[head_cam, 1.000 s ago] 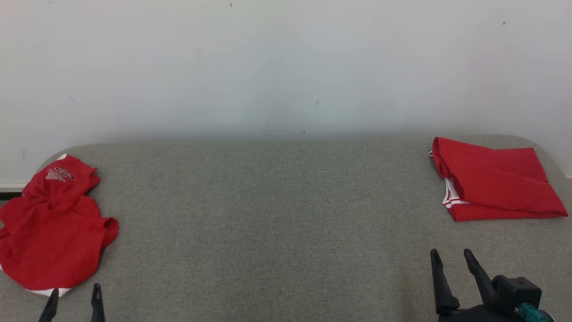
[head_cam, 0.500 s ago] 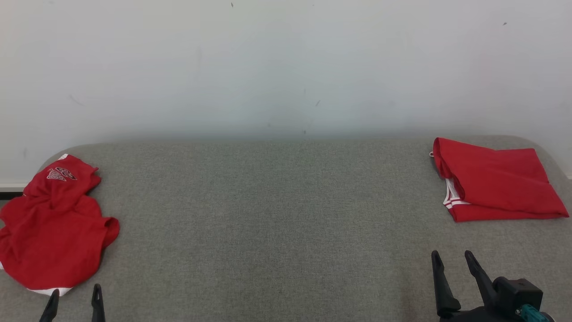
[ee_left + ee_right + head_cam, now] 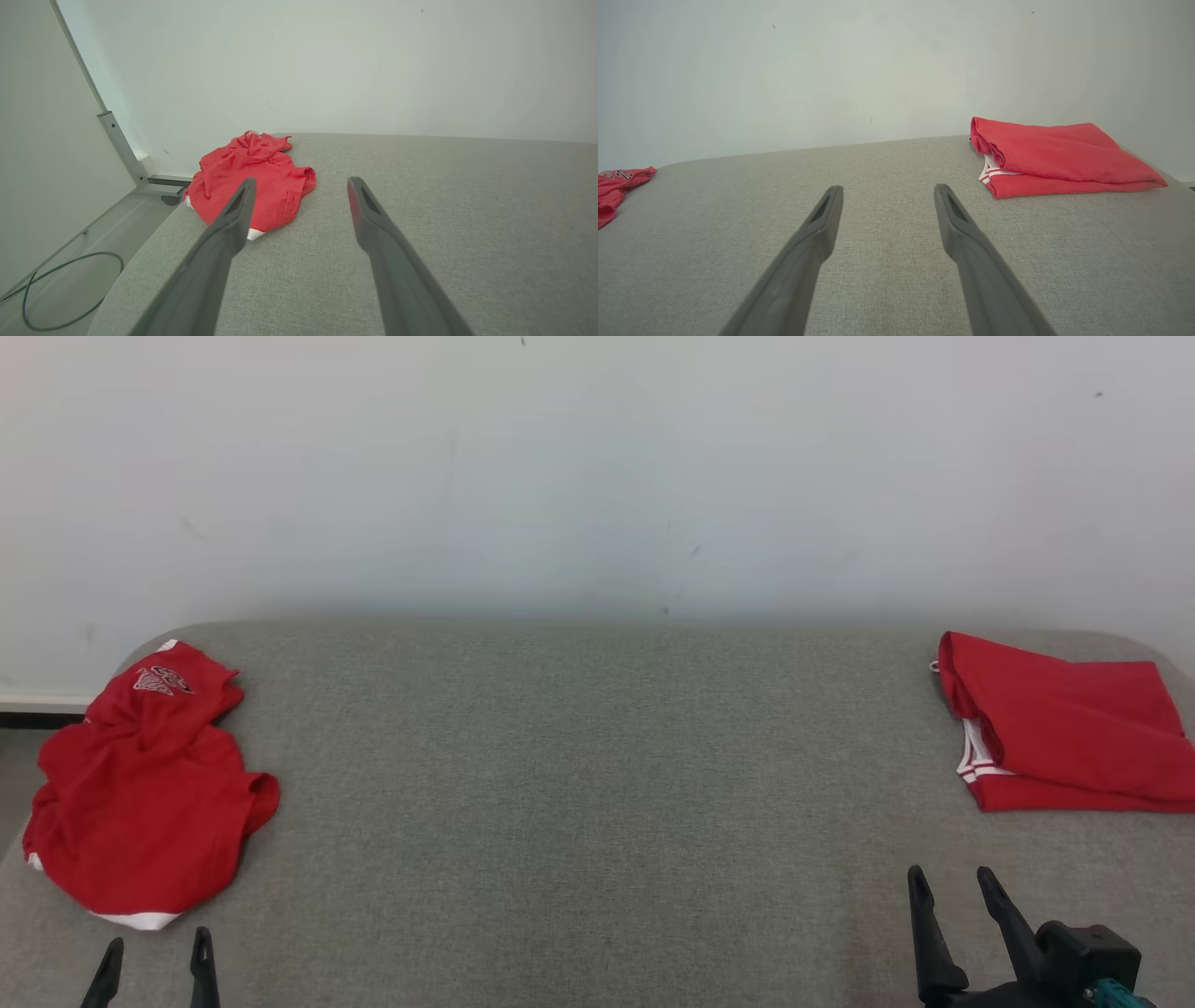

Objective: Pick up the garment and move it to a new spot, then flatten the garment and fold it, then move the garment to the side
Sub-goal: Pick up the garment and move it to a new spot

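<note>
- Head view: the crumpled garment (image 3: 149, 793) lies at the left end of the worktop (image 3: 597, 784), and a folded garment (image 3: 1064, 728) at its right end. The left hand (image 3: 156, 941) and the right hand (image 3: 950, 875) stand wide and empty at the worktop's near edge.
- Left wrist view: the crumpled garment reaches the worktop's left edge. A shallow pinch may catch only one layer and drag the rest off onto the floor (image 3: 70, 261).
- Right wrist view: the right hand points at bare worktop. A mistaken reach could disturb the folded garment.

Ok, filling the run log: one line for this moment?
left gripper: open, empty | right gripper: open, empty | crumpled red garment: left side, untouched | folded red garment: right side
</note>
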Controlling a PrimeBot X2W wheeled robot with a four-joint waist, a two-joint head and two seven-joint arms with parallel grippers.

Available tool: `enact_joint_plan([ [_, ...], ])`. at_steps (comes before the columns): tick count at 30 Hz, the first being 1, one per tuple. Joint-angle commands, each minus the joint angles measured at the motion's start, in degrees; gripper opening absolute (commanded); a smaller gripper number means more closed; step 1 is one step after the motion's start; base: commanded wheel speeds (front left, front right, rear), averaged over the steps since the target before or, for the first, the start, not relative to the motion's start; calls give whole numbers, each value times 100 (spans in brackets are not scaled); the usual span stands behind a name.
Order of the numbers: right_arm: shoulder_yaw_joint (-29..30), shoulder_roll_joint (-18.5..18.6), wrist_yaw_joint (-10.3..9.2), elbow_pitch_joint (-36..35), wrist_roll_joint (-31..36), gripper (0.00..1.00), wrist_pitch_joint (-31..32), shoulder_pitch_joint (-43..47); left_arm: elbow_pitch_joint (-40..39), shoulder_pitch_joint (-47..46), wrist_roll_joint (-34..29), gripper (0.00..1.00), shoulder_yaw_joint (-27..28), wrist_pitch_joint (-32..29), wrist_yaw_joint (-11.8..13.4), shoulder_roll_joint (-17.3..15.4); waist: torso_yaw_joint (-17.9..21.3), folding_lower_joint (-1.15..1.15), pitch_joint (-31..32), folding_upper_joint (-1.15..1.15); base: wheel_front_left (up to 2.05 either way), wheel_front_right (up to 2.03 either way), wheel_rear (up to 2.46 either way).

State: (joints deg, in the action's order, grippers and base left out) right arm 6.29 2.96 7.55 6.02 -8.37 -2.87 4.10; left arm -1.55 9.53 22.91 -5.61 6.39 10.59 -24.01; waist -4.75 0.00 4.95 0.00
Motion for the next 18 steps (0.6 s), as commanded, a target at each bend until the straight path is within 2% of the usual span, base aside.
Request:
enact_joint_plan([
  [1, 4, -17, -15, 8, -52, 100, -12, 68, -19, -14, -20, 100, -11, -20, -2, -31, -129, 0, -16, 0, 0, 0, 0],
  [18, 92, -16, -15, 217, -154, 100, -154, 123, -151, 50, 59, 100, 147, -81, 152, -163, -1584, 0, -55, 0, 0, 0, 0],
])
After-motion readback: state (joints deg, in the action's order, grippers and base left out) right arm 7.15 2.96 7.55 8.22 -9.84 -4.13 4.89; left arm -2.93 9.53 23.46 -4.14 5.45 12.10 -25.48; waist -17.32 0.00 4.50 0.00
